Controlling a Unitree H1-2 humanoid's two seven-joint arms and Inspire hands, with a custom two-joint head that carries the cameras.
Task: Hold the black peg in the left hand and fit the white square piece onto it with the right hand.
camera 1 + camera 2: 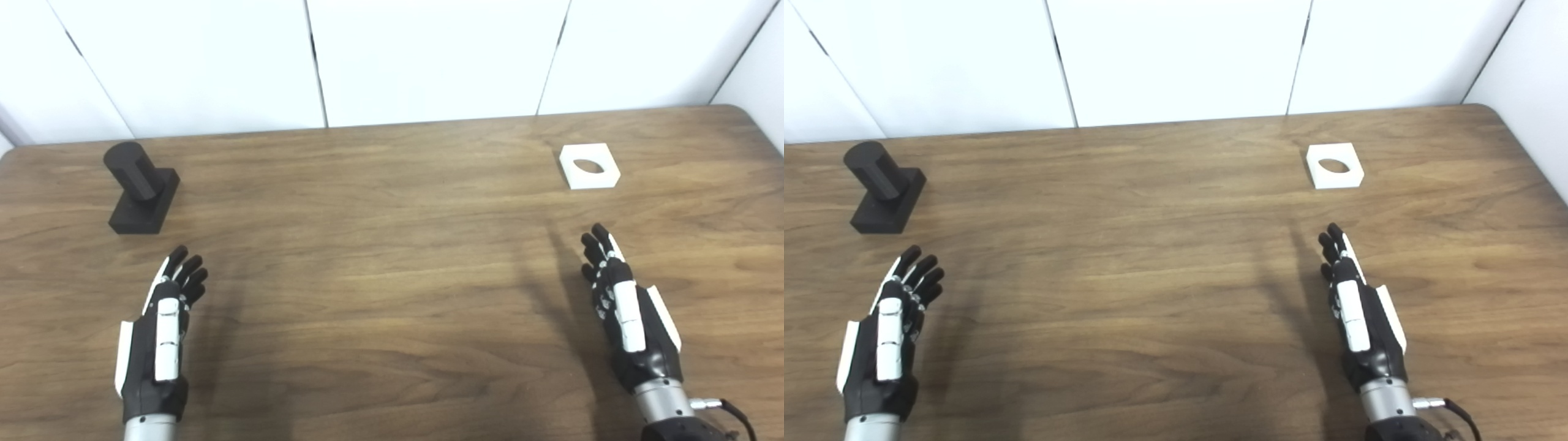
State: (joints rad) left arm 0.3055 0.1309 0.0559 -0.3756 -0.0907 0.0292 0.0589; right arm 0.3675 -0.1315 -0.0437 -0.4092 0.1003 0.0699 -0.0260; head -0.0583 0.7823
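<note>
My left hand point(160, 334) and right hand point(631, 315) hover over the desk point(392, 288), fingers spread, holding nothing. The black peg point(142, 187) stands upright far left; the white square piece point(589, 166) lies flat far right.

Bare wooden table point(392, 257) lies between the left hand point(160, 334) and the black peg point(142, 187) ahead of it, nothing in the way. The same holds from the right hand point(631, 312) to the white square piece point(589, 166). Behind both objects, white wall panels point(429, 55) border the table's far edge.
</note>
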